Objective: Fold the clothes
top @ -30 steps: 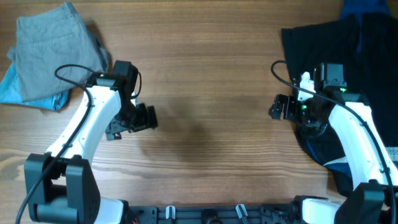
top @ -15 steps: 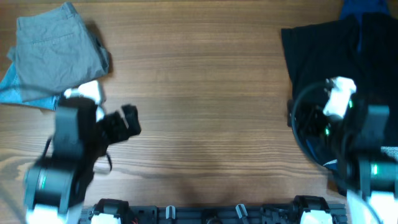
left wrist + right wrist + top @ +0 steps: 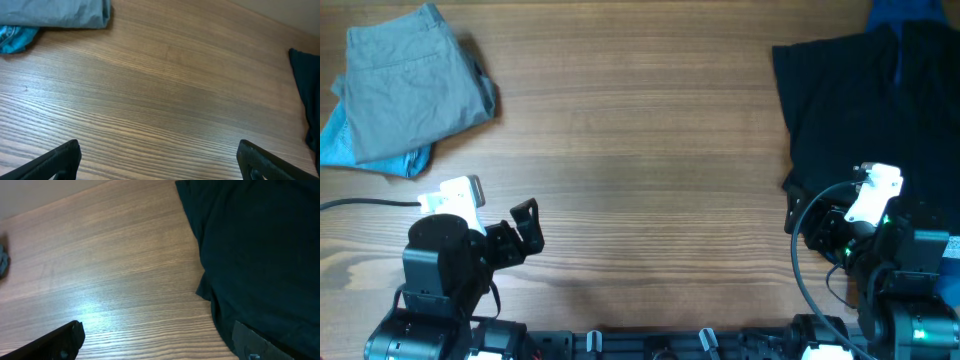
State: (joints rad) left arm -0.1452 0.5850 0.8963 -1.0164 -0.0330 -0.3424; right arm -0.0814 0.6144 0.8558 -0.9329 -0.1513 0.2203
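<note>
A folded grey garment (image 3: 410, 85) lies on a light blue one (image 3: 340, 145) at the table's back left; it also shows in the left wrist view (image 3: 55, 12). A dark navy garment (image 3: 865, 130) lies spread at the right; it also shows in the right wrist view (image 3: 260, 250). My left gripper (image 3: 160, 162) is open and empty, raised near the front left edge. My right gripper (image 3: 160, 342) is open and empty at the front right, one finger over the dark garment's edge.
A blue cloth (image 3: 905, 12) peeks in at the back right corner. The wooden table (image 3: 640, 150) spans the middle between the two piles.
Both arms have risen higher over the table, left arm at the left, right arm at the right. The clothes have not moved.
</note>
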